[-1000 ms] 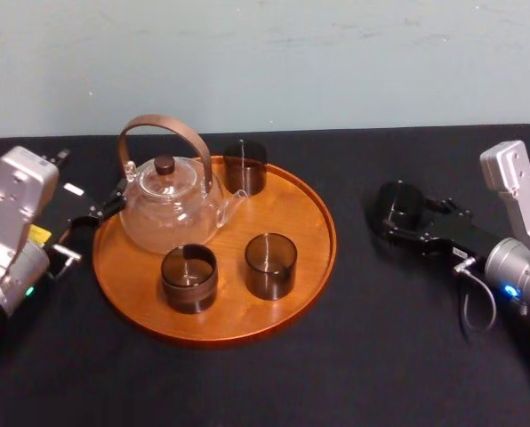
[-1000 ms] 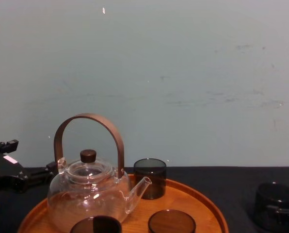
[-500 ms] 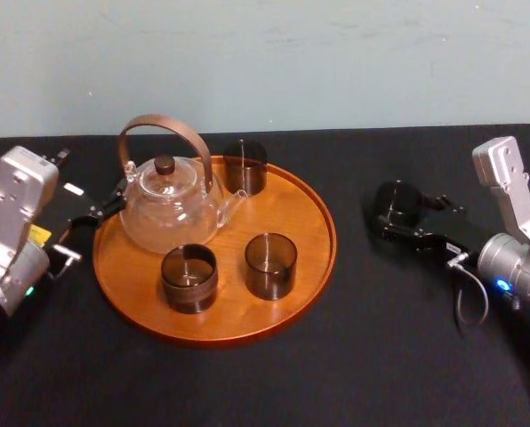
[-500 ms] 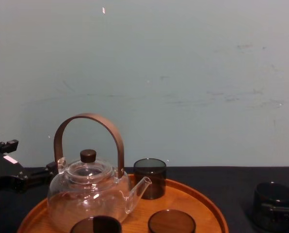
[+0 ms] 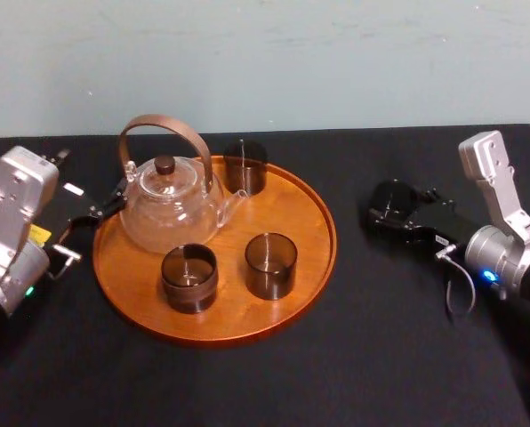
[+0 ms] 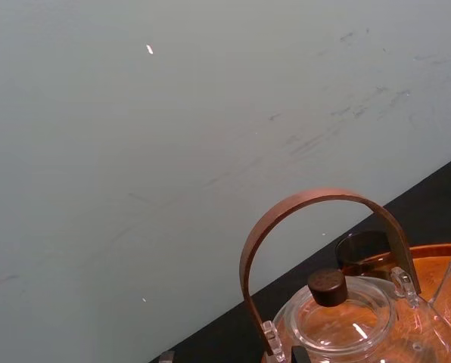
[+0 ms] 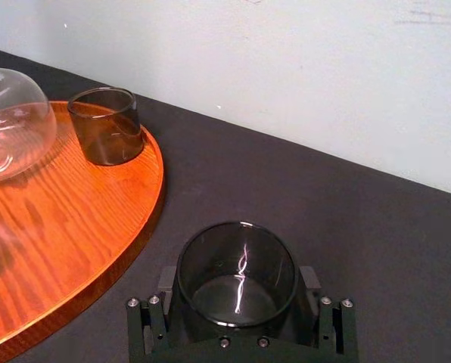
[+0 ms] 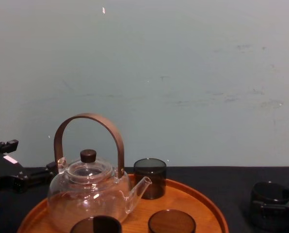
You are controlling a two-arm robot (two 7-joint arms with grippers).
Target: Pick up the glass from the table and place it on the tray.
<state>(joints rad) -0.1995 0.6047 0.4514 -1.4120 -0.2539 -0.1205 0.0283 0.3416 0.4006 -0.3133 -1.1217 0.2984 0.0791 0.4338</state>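
Right gripper [image 5: 395, 212] open around the dark glass [image 7: 237, 272], which sits at table [image 5: 381, 338] level to the right of the tray [image 5: 309, 222]; left gripper [image 5: 100, 212] parked beside the teapot [image 5: 169, 209]. Likely hazards: the smooth wall slipping in the grip, the base clipping the raised rim on a low carry, or striking the nearest tray glass [image 5: 270, 264].
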